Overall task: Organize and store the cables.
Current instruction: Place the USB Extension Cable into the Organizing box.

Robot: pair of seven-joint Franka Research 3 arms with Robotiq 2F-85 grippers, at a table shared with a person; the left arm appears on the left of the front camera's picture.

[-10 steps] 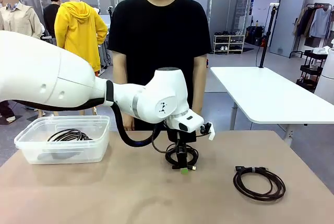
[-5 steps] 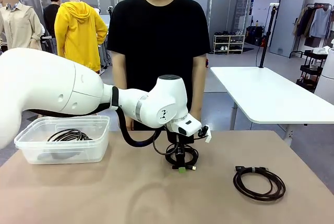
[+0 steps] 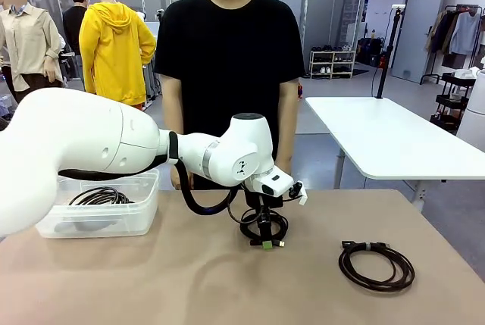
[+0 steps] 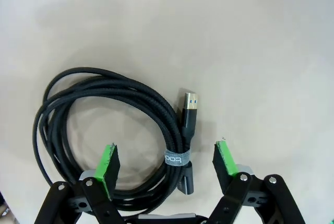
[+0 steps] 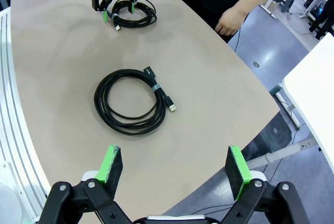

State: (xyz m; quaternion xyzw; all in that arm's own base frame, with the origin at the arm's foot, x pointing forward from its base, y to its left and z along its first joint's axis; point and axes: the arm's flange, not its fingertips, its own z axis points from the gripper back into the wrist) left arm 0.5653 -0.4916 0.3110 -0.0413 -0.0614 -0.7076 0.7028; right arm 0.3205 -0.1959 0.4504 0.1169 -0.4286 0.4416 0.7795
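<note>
Over the past second the left arm [image 3: 91, 143] had sunk lower across the bin [image 3: 114, 223]. Its jaws stayed down at the middle cable [image 3: 254, 228], on the counter [image 3: 151, 287] right of the bin. The far cable [image 3: 377, 264] lay farther right, and a stored cable [image 3: 98, 196] lay inside the bin.

From the left wrist, the left jaws stood unclenched, straddling the coil's tied side. The tie [image 4: 176, 157] sat between the pads [image 4: 108, 167], the bundle running crosswise to their closing line.

From the right wrist, the right jaws hung wide apart, short of the far cable.
</note>
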